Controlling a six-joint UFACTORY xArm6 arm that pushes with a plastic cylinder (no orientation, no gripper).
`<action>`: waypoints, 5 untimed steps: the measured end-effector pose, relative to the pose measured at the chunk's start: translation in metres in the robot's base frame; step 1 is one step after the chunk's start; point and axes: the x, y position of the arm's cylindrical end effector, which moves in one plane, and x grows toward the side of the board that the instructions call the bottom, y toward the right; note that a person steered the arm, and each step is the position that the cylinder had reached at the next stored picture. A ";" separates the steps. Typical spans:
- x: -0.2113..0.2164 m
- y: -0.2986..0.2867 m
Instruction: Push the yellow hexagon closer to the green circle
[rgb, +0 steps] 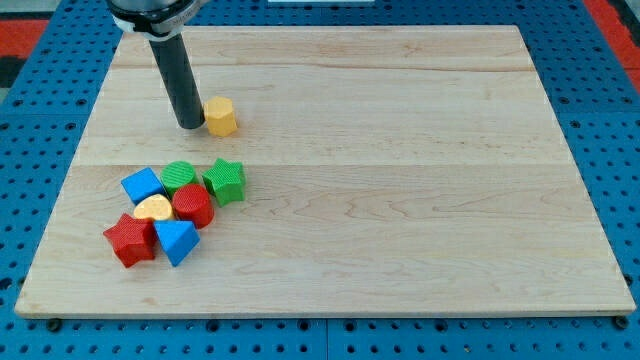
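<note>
We find our tip (190, 126) touching or just beside the left face of the yellow hexagon (221, 116), near the board's top-left corner. We carry no jaws: a plain rod only. The green circle (180, 177) lies below, toward the bottom-left corner, heading a cluster with the green star (225, 181) and blue cube (143, 185). In our judgement, the tip stands on the wrong side; it belongs above the hexagon, pushing down and slightly left.
</note>
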 end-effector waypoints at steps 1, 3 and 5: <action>-0.017 -0.014; -0.057 0.044; -0.008 -0.042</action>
